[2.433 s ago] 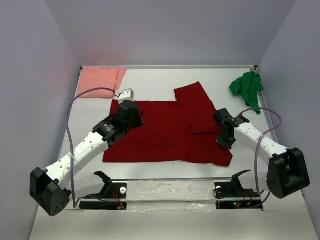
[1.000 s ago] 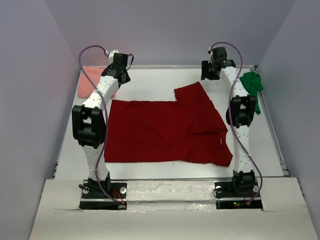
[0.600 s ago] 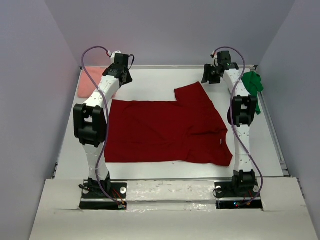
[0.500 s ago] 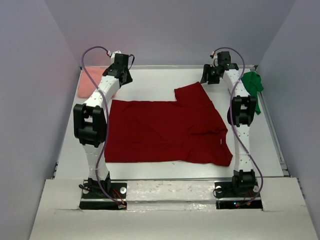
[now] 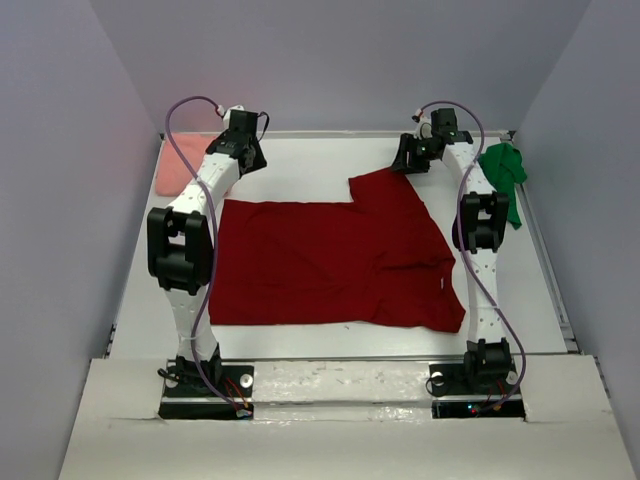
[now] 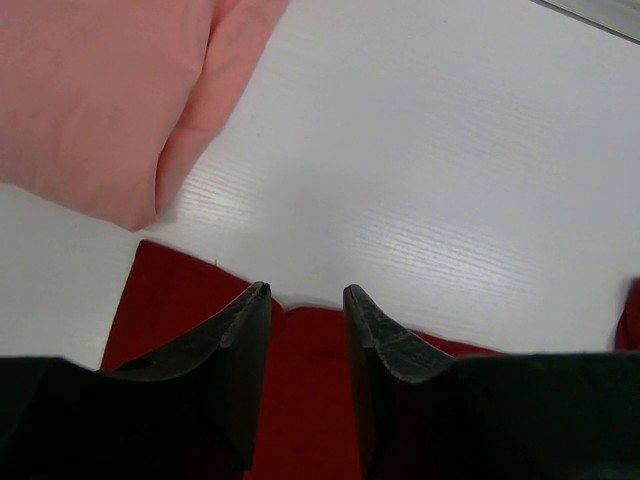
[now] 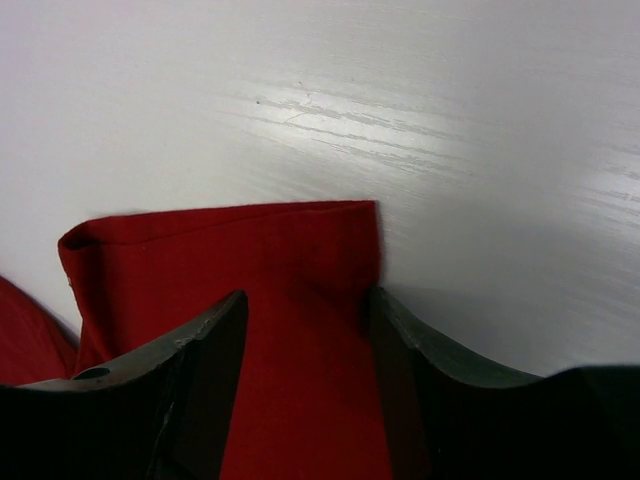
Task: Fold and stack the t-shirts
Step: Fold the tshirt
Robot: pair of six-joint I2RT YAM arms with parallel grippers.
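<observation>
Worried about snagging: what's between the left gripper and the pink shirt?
Left wrist view: a corner of the dark red shirt and a strip of bare white table. The open left gripper hovers over that red edge, clear of the pink shirt.

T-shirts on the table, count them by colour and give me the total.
dark red t-shirt: 1
salmon pink t-shirt: 1
green t-shirt: 1
Total: 3
</observation>
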